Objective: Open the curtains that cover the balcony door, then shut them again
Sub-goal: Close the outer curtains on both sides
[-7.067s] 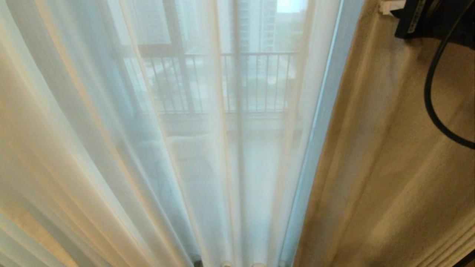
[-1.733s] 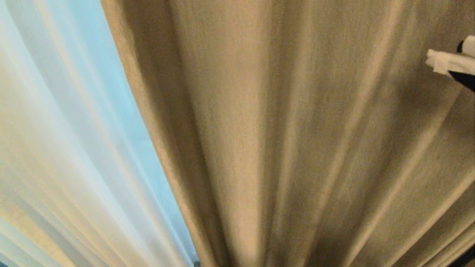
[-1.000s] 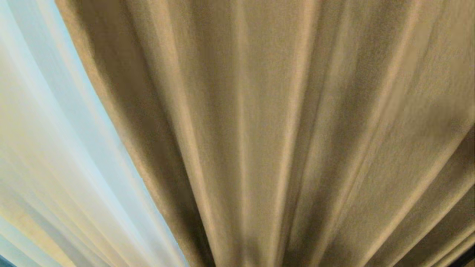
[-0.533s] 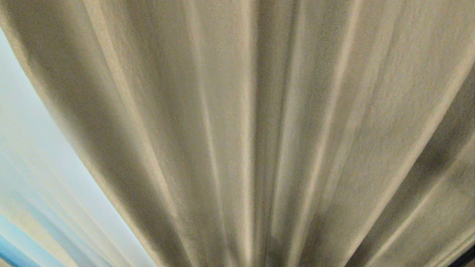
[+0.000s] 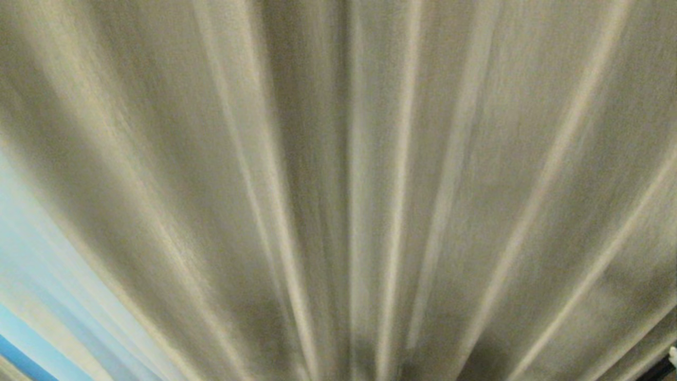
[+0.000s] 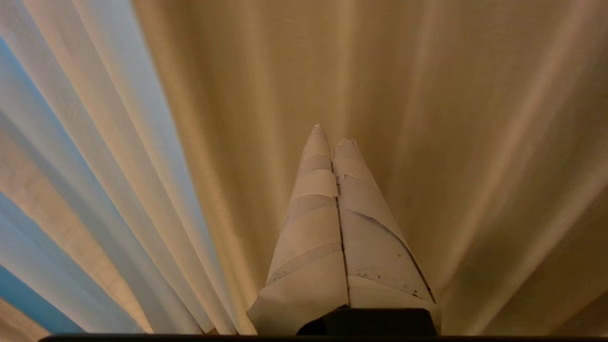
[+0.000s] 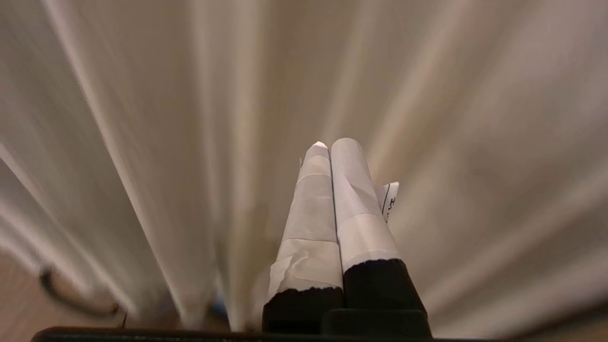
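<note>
The curtains fill every view. The thick beige drape (image 5: 370, 159) hangs in long pleats across nearly the whole head view, and only a strip of the white sheer (image 5: 47, 296) shows at the lower left. The balcony door is hidden behind the fabric. My left gripper (image 6: 332, 135) is shut and empty, its taped fingers pointing at the drape (image 6: 451, 95), with the sheer (image 6: 95, 142) off to one side. My right gripper (image 7: 330, 143) is also shut on nothing and faces the drape's folds (image 7: 142, 118) without gripping them.
A dark cable loop (image 7: 71, 294) lies on the brownish floor by the drape's hem in the right wrist view. A small white-and-black piece of an arm (image 5: 667, 362) shows at the head view's lower right corner.
The whole head view has shifted, so the drape's edge has slid left and the sheer has shrunk to a corner strip. The right gripper's white tip, seen earlier at the upper right, has left that spot.
</note>
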